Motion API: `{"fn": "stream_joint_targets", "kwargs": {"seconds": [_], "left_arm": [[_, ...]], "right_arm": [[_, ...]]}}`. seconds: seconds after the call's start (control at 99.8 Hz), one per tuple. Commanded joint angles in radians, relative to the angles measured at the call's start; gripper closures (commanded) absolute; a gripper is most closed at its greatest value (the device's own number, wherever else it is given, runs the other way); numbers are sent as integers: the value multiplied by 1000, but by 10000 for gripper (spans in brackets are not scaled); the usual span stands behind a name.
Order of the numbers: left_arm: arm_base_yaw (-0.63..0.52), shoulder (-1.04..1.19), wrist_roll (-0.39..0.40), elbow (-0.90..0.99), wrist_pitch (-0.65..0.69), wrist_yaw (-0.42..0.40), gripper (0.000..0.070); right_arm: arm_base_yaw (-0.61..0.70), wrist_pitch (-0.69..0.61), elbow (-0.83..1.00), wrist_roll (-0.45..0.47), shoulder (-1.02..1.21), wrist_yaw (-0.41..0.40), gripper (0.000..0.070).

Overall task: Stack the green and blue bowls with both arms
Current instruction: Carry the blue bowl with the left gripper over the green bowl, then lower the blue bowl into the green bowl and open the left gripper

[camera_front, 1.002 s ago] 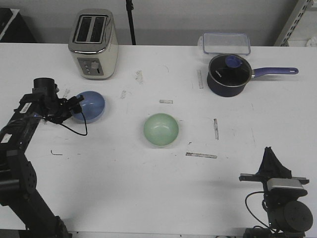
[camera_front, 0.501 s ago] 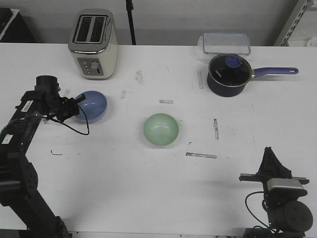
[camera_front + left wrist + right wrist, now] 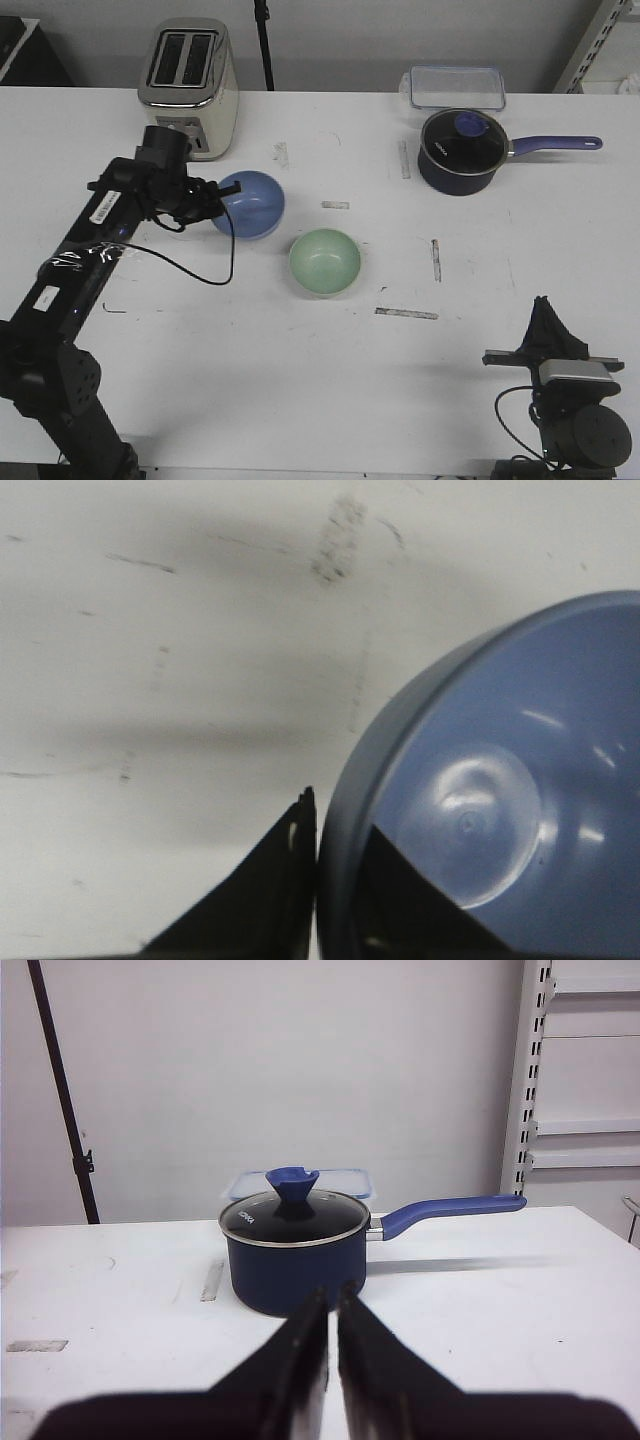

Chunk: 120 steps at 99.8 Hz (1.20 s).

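The blue bowl (image 3: 251,203) sits tilted in the grip of the left hand (image 3: 212,203), a little left of the worktop's middle in the front view, its open side turned toward the camera. The left wrist view shows the two dark fingers (image 3: 285,880) closed over the bowl's rim, one outside the wall and one inside, with the glossy blue inside (image 3: 500,810) filling much of that picture. The bowl's foot is clear of the worktop (image 3: 300,380).

At about 4 o'clock from the blue bowl, just beside it but with a sliver of white showing between them, the green bowl (image 3: 325,262) rests upright near the centre of the worktop.

The left arm (image 3: 100,225) stretches in from 8 o'clock, a thin black cable (image 3: 190,268) looping below it. At 11 o'clock from the blue bowl, near the far edge, stands a cream and silver toaster (image 3: 188,88).

Well apart at 2 o'clock from the green bowl is a dark blue saucepan (image 3: 460,150) with a glass lid, its handle pointing to 3 o'clock; a clear lidded box (image 3: 455,85) lies just behind it.

The right hand (image 3: 548,330) stays low at the near right corner, its fingers at about 3 o'clock from the green bowl. In its wrist view its fingers (image 3: 310,1360) are pressed nearly together with only a slit between, holding nothing, and point toward the saucepan (image 3: 295,1250).
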Motion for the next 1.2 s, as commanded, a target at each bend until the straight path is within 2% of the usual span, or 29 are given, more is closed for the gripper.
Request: {"fn": "stream_joint_targets", "kwargs": {"seconds": [0.0,0.18,0.401,0.721,1.192], "left_arm": [[-53,6,4,28,-7,2,699],[-195,6,0,28,-3,2,699],[-299,10,0,28,33,2,699],[-344,59,0,27,66,2,699],[-346,107,6,27,76,-7,699]], "right_arm": [[0,11,2,3,-2,0,691],[0,11,2,2,-2,0,691],[0,11,2,2,-2,0,691],[0,11,2,2,-2,0,691],[0,11,2,3,-2,0,691]]}}
